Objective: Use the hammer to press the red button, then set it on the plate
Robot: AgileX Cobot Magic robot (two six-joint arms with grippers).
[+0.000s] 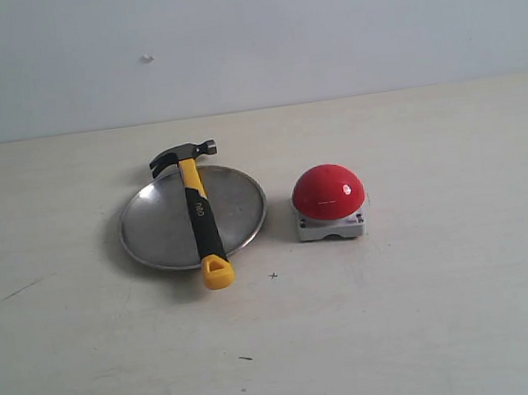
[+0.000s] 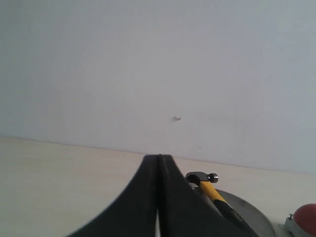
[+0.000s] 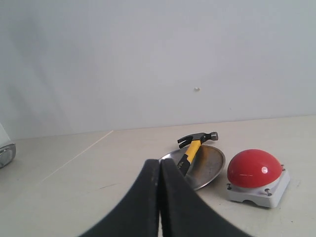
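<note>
The hammer (image 1: pixel 199 214) lies across the plate (image 1: pixel 158 230), its dark head past the far rim and its yellow handle end over the near rim. The red button (image 1: pixel 327 191) stands on its grey-white base to the right of the plate, untouched. Neither gripper shows in the exterior view. In the left wrist view my left gripper (image 2: pixel 158 160) is shut and empty, with the hammer (image 2: pixel 210 186) and plate (image 2: pixel 252 217) beyond it. My right gripper (image 3: pixel 159 164) is likewise shut and empty, well short of the hammer (image 3: pixel 193 147), plate (image 3: pixel 210 165) and red button (image 3: pixel 254 168).
A pale tabletop (image 1: pixel 430 312) spreads all round the objects, with a plain white wall behind. A small metallic object (image 3: pixel 6 152) sits at the edge of the right wrist view.
</note>
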